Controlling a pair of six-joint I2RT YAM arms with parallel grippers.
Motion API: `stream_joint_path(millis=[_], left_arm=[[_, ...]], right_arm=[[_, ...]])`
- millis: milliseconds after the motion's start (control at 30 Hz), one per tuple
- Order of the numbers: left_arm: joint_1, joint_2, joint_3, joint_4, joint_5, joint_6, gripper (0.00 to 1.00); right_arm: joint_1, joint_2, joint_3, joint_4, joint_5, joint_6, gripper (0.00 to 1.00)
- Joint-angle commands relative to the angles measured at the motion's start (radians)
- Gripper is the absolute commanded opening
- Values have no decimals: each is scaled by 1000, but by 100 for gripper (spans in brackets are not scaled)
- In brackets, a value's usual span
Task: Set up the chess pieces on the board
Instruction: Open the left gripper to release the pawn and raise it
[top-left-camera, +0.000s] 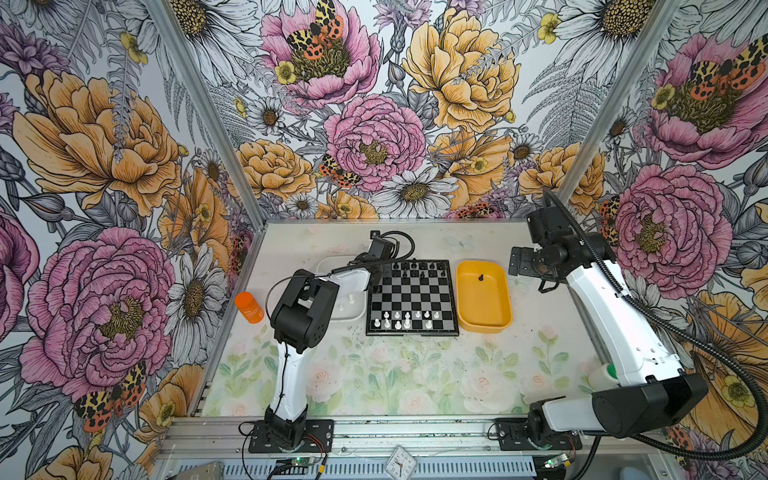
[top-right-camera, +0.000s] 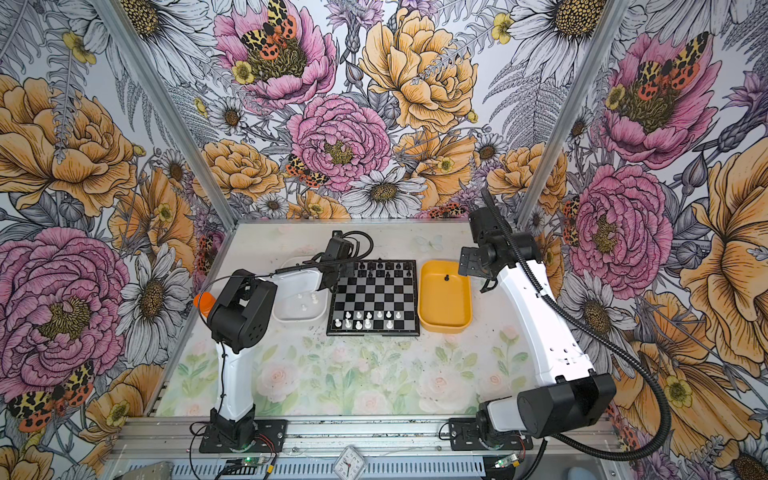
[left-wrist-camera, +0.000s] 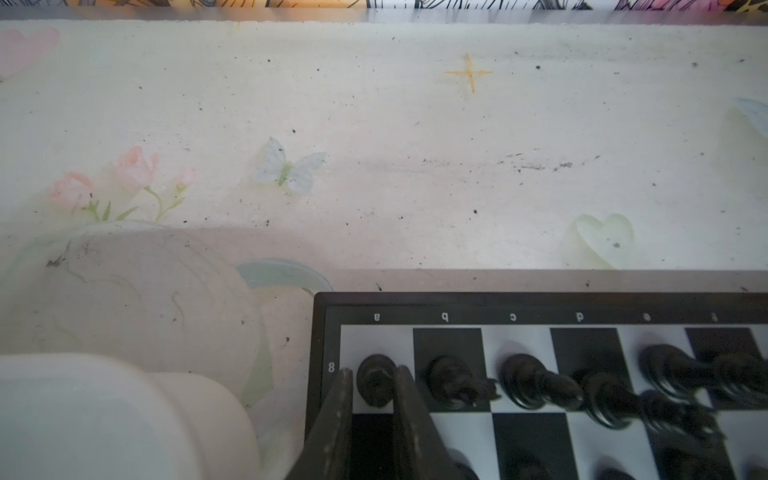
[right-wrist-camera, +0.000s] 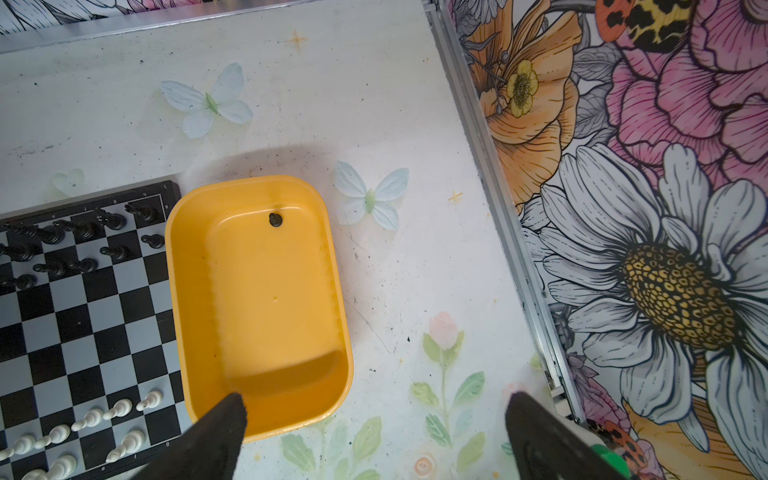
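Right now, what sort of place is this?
Probably a robot lab booth: flower-print walls box in a small table holding the board; the left arm and right arm are bolted to an aluminium rail.

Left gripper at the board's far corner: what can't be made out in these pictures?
- Left wrist view: whether the left gripper presses the black corner piece; its jaws flank it, blurred.
- Both top views: that corner of the board is hidden by the left arm.
- Both top views: white pieces in the white tray, too small to identify.
- Right wrist view: right gripper, open, cut off by the picture's edge.
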Motion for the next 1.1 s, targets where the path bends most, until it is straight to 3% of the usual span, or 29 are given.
stream_joint_path(millis=[0,333,600,767,967,1067], left_arm=[[-5,-43,-20,3,-40,2,23],[-1,-85,-17,15,-4,5,33],[2,-128,-12,13,-25,25,35],[19,-187,20,-29,-49,42,43],[-14,-208,239,-228,-30,72,58],[-82,-154,414,-344,7,85,72]], right_arm=[[-5,-26,9,-4,2,-12,100],[-5,-38,15,-4,6,-17,100],[-5,-48,16,-4,-2,-7,100],[-5,-58,18,2,10,4,100],[-6,-66,16,33,9,0,100],[-17,-61,30,38,-1,-6,100]])
